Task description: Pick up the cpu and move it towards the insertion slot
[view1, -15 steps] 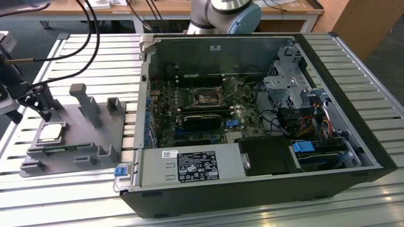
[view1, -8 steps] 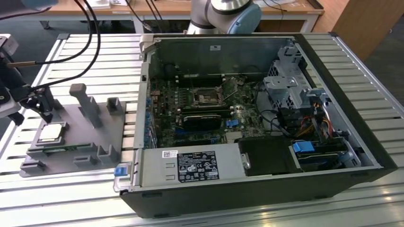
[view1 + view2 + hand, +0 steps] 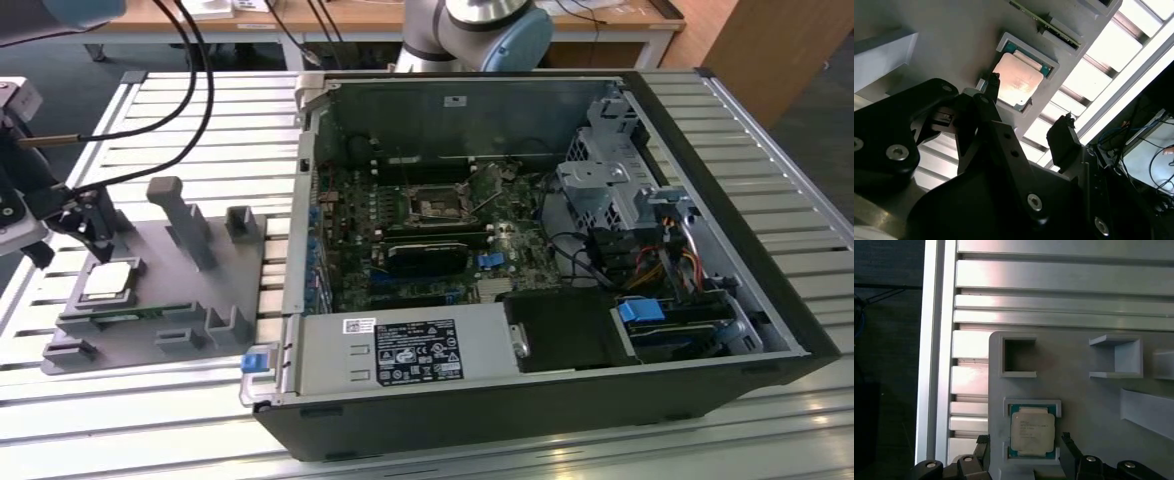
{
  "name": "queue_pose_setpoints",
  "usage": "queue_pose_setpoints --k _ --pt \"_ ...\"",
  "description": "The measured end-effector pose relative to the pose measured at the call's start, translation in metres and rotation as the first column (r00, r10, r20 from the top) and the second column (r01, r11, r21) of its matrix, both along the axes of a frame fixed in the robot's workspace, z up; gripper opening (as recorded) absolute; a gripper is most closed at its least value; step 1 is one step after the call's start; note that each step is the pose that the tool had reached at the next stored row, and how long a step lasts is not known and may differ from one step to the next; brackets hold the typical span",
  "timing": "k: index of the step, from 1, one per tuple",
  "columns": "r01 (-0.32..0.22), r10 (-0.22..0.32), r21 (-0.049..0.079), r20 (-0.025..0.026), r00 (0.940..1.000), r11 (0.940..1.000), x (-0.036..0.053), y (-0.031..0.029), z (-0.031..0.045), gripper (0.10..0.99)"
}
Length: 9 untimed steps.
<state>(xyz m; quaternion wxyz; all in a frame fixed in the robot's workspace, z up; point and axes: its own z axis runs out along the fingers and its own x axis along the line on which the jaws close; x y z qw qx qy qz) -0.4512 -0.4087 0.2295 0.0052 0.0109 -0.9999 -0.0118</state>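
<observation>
I had the gripper (image 3: 1024, 440) spread wide, a fingertip on each side of the cpu (image 3: 1032, 431) without gripping it, so the pick-up was not yet made. The cpu lay flat in its pocket on the grey tray (image 3: 200, 285), well apart from the insertion slot (image 3: 437, 205) inside the computer case (image 3: 534, 412). Faint print showed on the cpu's lid and on a white sticker (image 3: 416, 352) on the case, but I could read none with confidence.
</observation>
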Motion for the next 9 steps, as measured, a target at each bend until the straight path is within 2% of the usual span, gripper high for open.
queue_pose_setpoints --k 2,6,9 --pt "0.000 0.000 0.000 0.0001 1.0000 1.0000 0.0000 -0.0003 -0.0013 0.659" --pt "0.000 0.000 0.000 0.0039 1.0000 1.0000 0.0001 -0.0004 -0.0050 0.659" --pt "0.000 0.000 0.000 0.0043 1.0000 1.0000 0.0010 -0.0004 -0.0073 0.659"
